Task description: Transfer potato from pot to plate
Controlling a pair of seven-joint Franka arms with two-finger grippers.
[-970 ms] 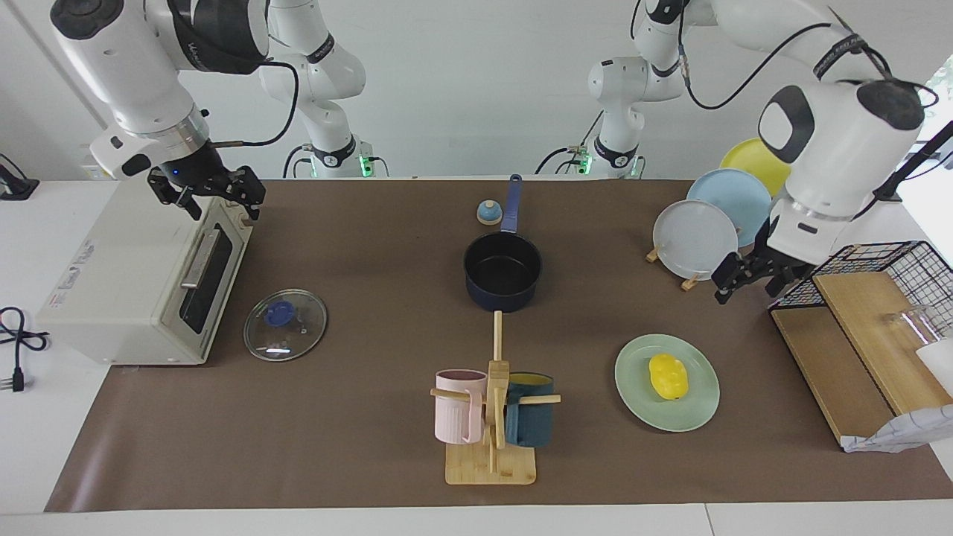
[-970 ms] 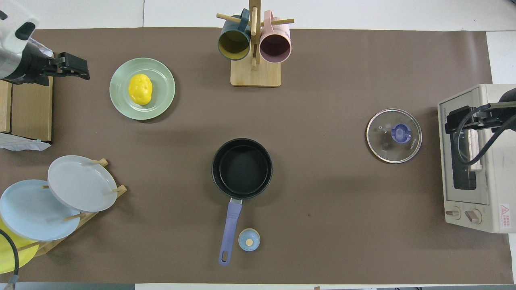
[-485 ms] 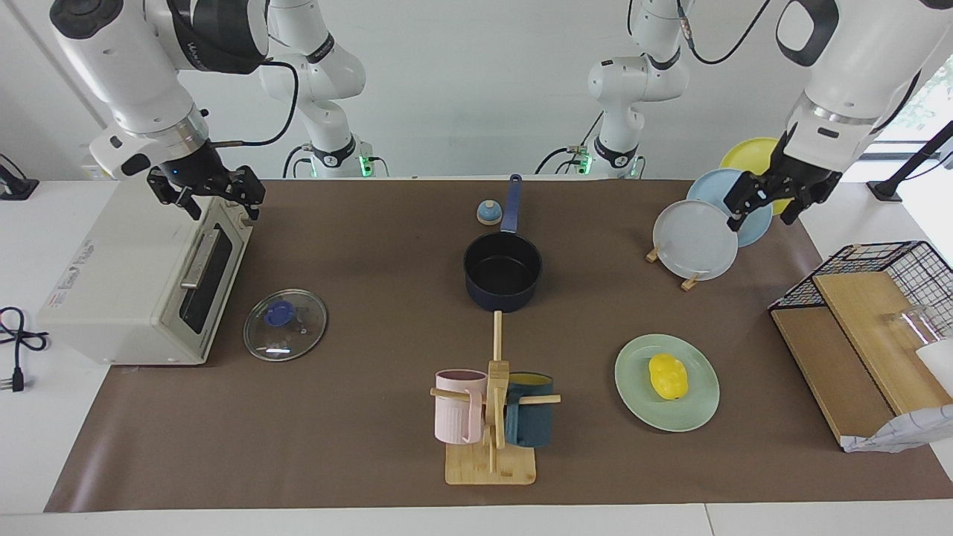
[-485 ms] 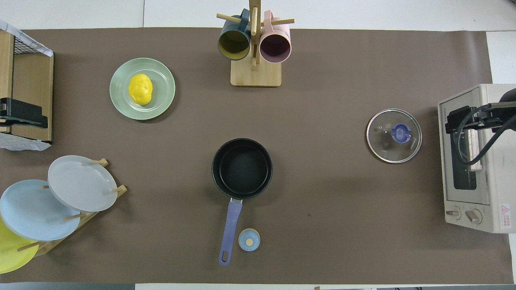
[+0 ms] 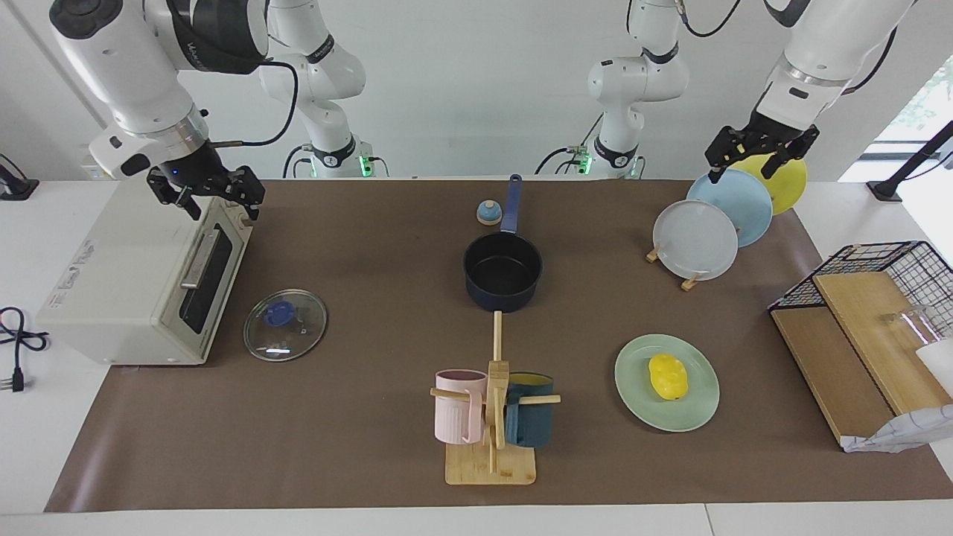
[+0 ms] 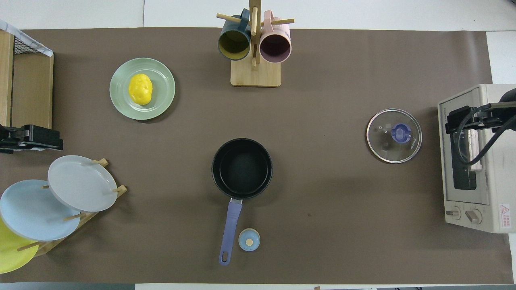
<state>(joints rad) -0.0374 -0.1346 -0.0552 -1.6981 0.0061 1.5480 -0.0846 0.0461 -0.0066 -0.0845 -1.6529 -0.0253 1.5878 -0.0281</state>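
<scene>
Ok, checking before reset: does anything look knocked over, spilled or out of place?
Nothing stands out. The potato lies on the plate, the pot stands upright and empty, and its glass lid lies flat in front of the oven.

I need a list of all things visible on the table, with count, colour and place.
potato: 1, yellow, on green plate
green plate: 1, left arm's end
pot: 1, navy, middle, empty
glass lid: 1, beside oven
oven: 1, white, right arm's end
mugs: 2, pink and teal, on wooden stand
rack plates: 3, grey, blue, yellow
timer: 1, blue, beside pot handle
wire basket: 1, black
left gripper: open, over rack plates
right gripper: open, over oven
</scene>
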